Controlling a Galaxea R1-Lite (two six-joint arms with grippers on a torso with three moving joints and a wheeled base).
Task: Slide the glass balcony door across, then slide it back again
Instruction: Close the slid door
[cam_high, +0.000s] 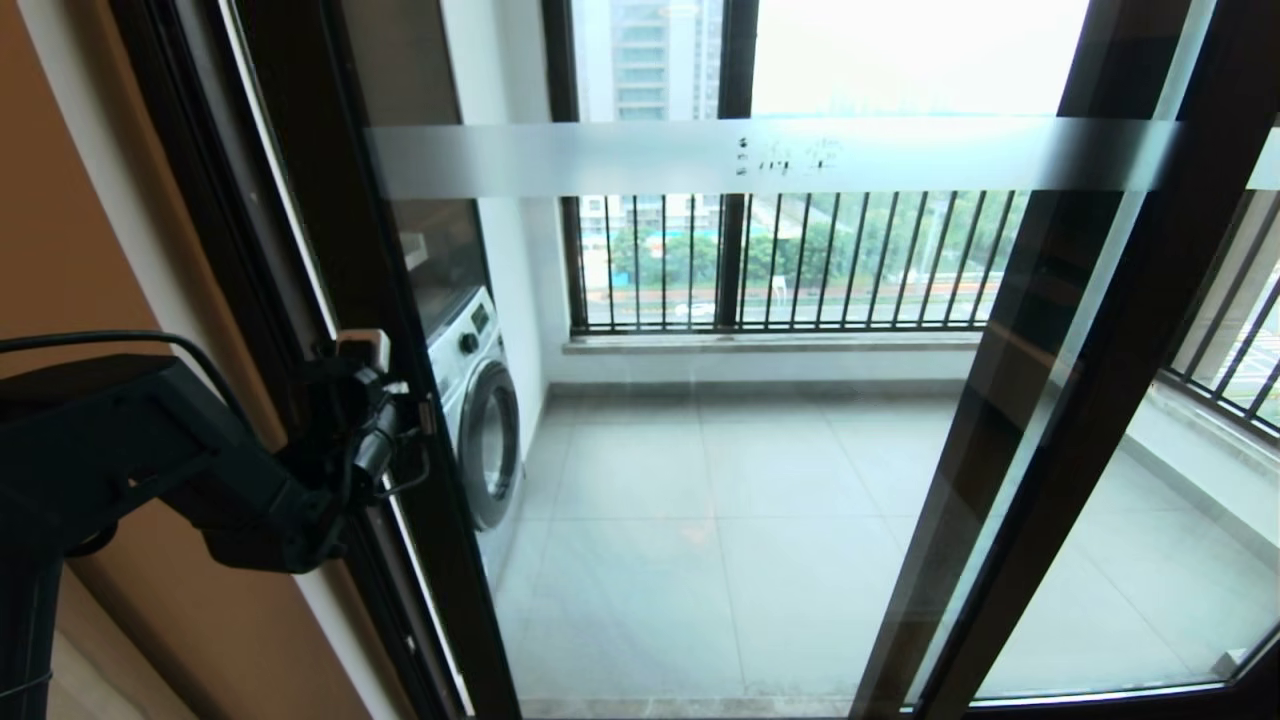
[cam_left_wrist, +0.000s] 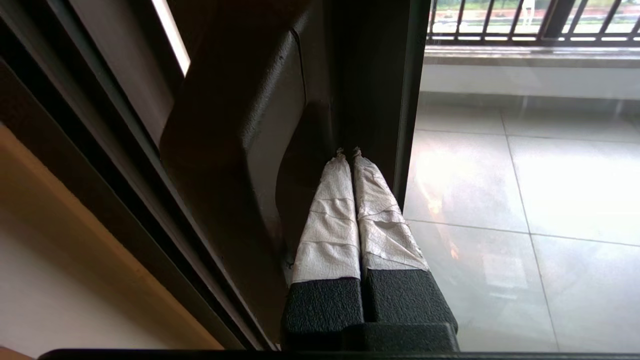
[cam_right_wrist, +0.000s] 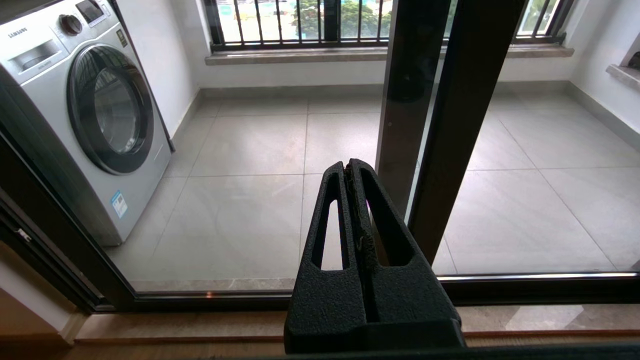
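Both claws (cam_left_wrist: 348, 152) (cam_right_wrist: 348, 167) closed, left raised.

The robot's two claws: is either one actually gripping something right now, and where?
Neither grips anything. The left gripper is shut, its tips tucked behind the glass balcony door's handle. The right gripper is shut, empty.

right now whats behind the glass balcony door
Through the glass balcony door: a tiled balcony floor, a washing machine at the left and a railed window. The door's left frame hides part of the washer.
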